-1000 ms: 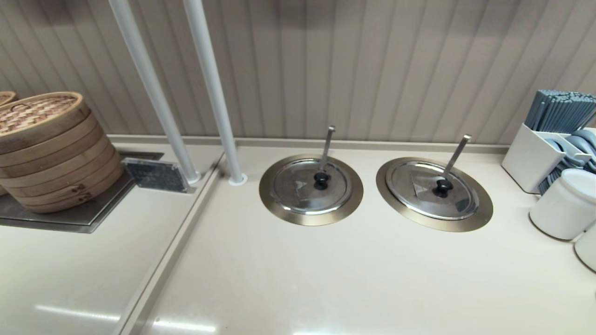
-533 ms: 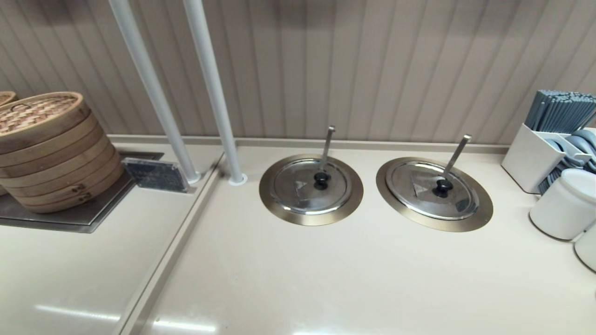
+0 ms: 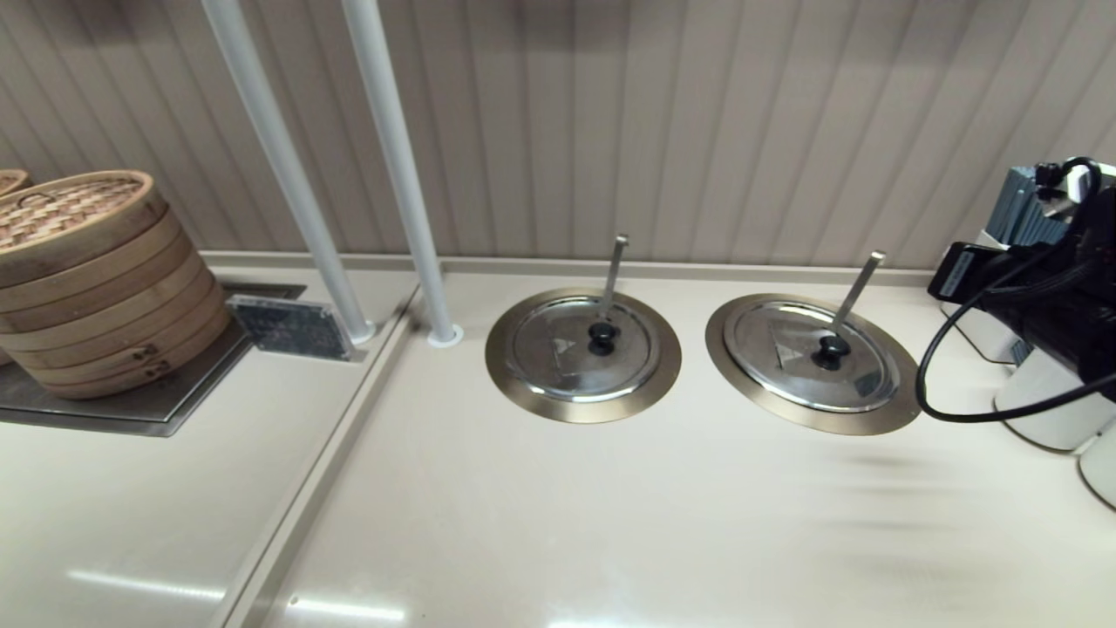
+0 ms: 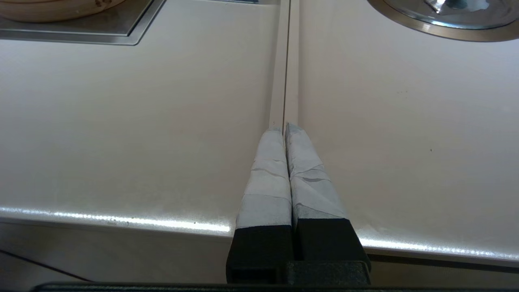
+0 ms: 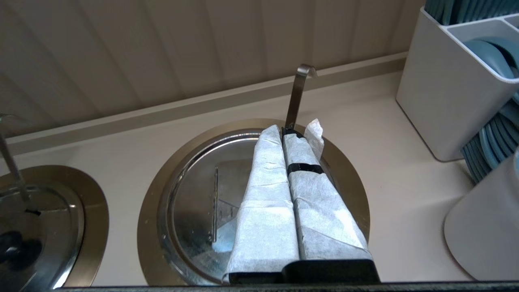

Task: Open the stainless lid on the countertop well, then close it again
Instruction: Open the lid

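The stainless lid (image 3: 789, 358) lies flat on the right-hand countertop well, whose bronze-grey flange (image 3: 898, 410) rings it. Its black knob (image 3: 831, 349) sits at the centre, and the slanted ladle rod (image 3: 859, 292) rises behind. My right arm (image 3: 1055, 296) reaches in from the right edge, beside the well. In the right wrist view my right gripper (image 5: 282, 132) hangs shut and empty above the lid (image 5: 194, 202), hiding the knob, with the rod (image 5: 297, 93) just beyond its tips. My left gripper (image 4: 285, 127) is shut over the counter seam near the front edge.
The twin lid (image 3: 580, 349) with its near-vertical rod covers the left well. Bamboo steamers (image 3: 87, 279) stand far left, and two white poles (image 3: 401, 174) rise behind. A white caddy (image 5: 454, 81) and a white jar (image 3: 1046, 410) crowd the right edge.
My right arm has come into the head view from the right edge, where it was absent before. Both lids stay in place.
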